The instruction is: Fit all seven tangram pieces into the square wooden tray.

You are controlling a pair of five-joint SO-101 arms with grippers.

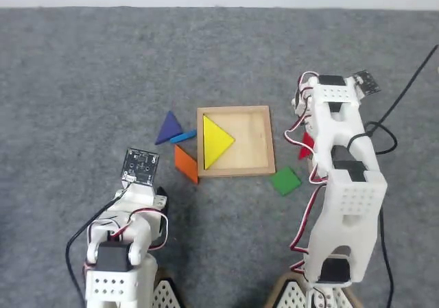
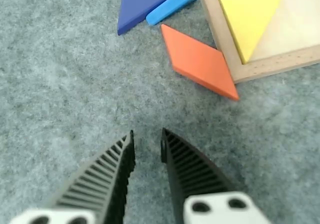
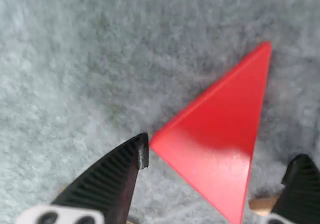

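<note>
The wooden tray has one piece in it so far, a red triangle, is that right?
Not quite. The one piece in the wooden tray is a yellow triangle, as the high view shows; the red triangle lies outside it on the carpet.

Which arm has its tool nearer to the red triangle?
Right. The right tool is open around the red triangle. The left tool is over the carpet near the orange piece, on the tray's other side.

Yellow triangle (image 1: 216, 141), orange parallelogram (image 1: 186, 164), red triangle (image 3: 220, 134), grey carpet (image 1: 82, 81)
</note>
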